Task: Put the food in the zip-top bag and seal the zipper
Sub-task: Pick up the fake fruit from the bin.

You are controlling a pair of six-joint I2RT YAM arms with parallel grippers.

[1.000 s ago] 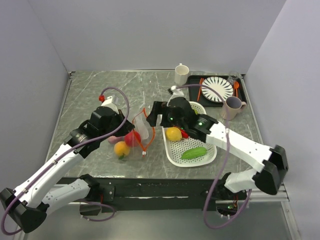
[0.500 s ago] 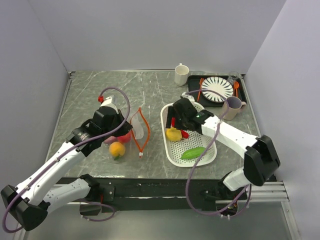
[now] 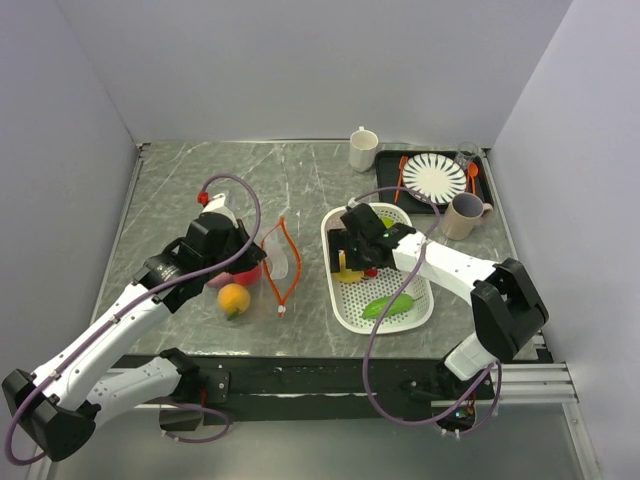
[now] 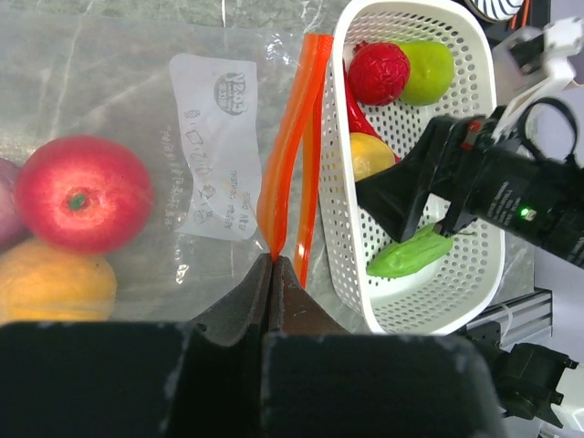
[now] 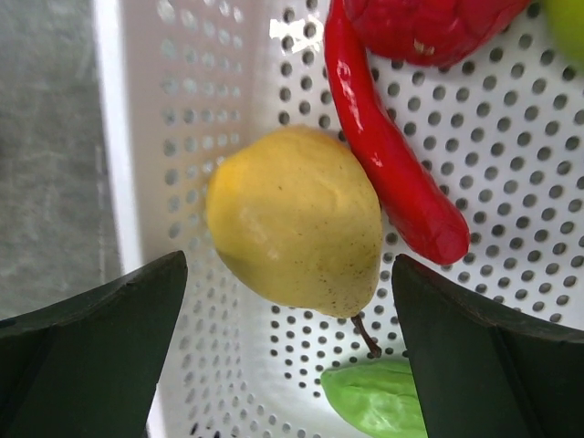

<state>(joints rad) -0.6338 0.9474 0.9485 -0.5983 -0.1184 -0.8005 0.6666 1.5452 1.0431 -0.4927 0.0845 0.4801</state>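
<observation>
Likely slip risk: the pear (image 5: 292, 219) is glossy and rounded, and the chilli (image 5: 392, 155) lies against its right side, so the chilli could be pinched too, or the pear squeezed out, when the jaws are closed. Right gripper (image 5: 290, 265) is spread fully wide, nothing held. The pear sits between its fingers in the basket (image 5: 119, 137); no contact is seen. Cucumber (image 5: 374, 401) lies just below. Left gripper (image 4: 272, 260) is clamped shut on the middle of the zipper's left side, with the bag (image 4: 137, 91) stretched ahead of it and an apple (image 4: 82, 192) inside. The mouth looks narrow, though that is hard to judge; a drop could be missed if that pinch slips.
</observation>
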